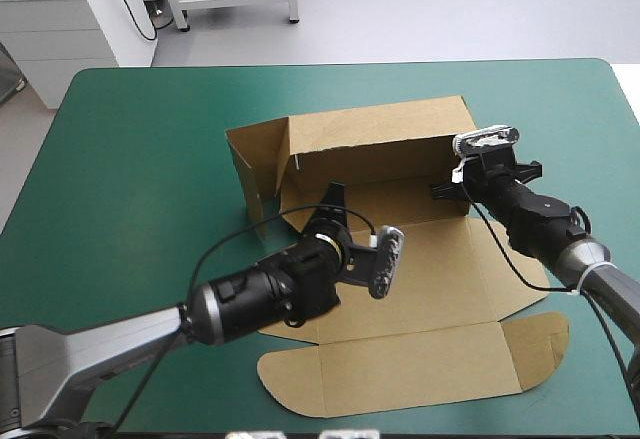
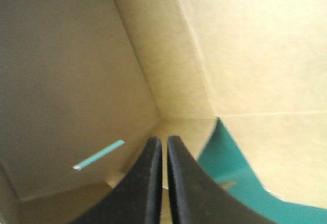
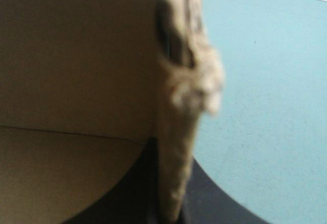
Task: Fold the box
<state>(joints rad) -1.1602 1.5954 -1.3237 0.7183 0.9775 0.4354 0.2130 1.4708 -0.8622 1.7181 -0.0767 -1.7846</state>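
The brown box [image 1: 400,289] lies mid-table with its far wall [image 1: 380,149] and left end wall [image 1: 255,174] raised. Its lid panel [image 1: 400,364], with rounded flaps, lies flat toward the near edge. My left gripper [image 1: 333,194] is shut and points into the box's far left corner. In the left wrist view its fingertips [image 2: 164,145] sit just short of that corner [image 2: 168,117], with nothing seen between them. My right gripper [image 1: 447,187] is at the right end of the far wall. The right wrist view shows it [image 3: 173,183] shut on the frayed board edge [image 3: 179,106].
Teal-green cover [image 1: 130,179] shows on every side of the box, widest at the left and right side. Cover [image 2: 230,163] also shows through a gap beside the left gripper. A thin slot [image 2: 99,155] is cut in the far wall, near its left end.
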